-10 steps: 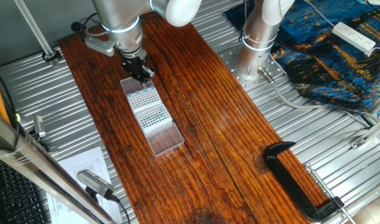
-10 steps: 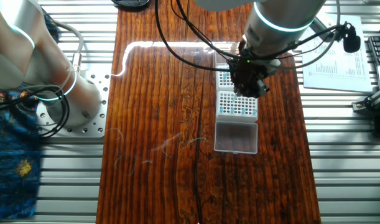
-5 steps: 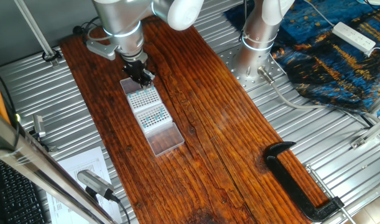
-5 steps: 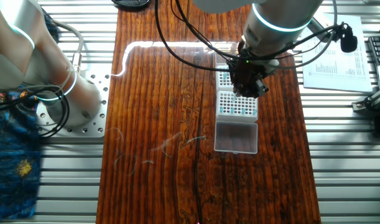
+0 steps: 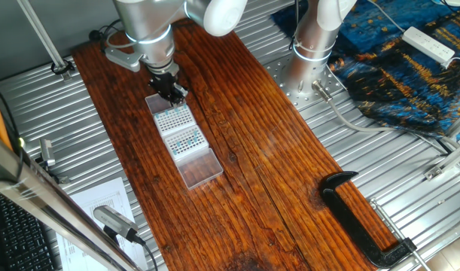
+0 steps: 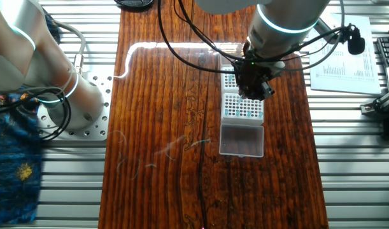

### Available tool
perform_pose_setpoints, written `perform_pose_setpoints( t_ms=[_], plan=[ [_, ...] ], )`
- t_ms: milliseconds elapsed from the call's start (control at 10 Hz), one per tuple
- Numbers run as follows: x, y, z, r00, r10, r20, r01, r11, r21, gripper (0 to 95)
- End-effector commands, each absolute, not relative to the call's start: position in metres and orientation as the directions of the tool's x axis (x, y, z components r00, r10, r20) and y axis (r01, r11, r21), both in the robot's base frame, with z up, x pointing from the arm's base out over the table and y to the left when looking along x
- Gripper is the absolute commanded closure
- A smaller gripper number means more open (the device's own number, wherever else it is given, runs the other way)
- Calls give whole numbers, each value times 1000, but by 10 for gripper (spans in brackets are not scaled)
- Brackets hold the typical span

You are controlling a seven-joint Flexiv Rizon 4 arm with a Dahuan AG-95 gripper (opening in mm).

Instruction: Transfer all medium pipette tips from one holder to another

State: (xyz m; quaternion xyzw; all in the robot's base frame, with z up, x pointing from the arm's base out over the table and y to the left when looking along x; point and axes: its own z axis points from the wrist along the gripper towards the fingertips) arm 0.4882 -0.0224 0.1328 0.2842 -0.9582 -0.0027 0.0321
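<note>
Two white tip racks lie end to end on the wooden table. The near rack (image 5: 187,140) (image 6: 243,107) holds a few scattered teal-blue-topped medium pipette tips (image 5: 186,141) (image 6: 242,109) in a grid of mostly empty holes. The far rack (image 5: 172,117) (image 6: 230,81) shows mostly pale holes. My gripper (image 5: 174,94) (image 6: 258,93) hangs low over the far rack's far end. Its black fingers are close together; whether a tip sits between them is too small to tell.
A clear lid or tray (image 5: 198,168) (image 6: 241,140) lies next to the near rack. A black clamp (image 5: 361,218) sits at the table's near right edge. A second arm's base (image 5: 311,45) (image 6: 67,95) stands beside the table. Papers (image 6: 340,60) lie off the table.
The gripper has barely moved; racks and tips have not moved.
</note>
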Motion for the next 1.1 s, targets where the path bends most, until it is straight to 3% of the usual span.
perform_pose_setpoints(
  t_ms=[100, 1100],
  plan=[
    [488, -22, 133, -834, -548, 63, -548, 836, 24, 950],
    [488, -23, 130, -834, -548, 65, -548, 836, 22, 950]
  ],
)
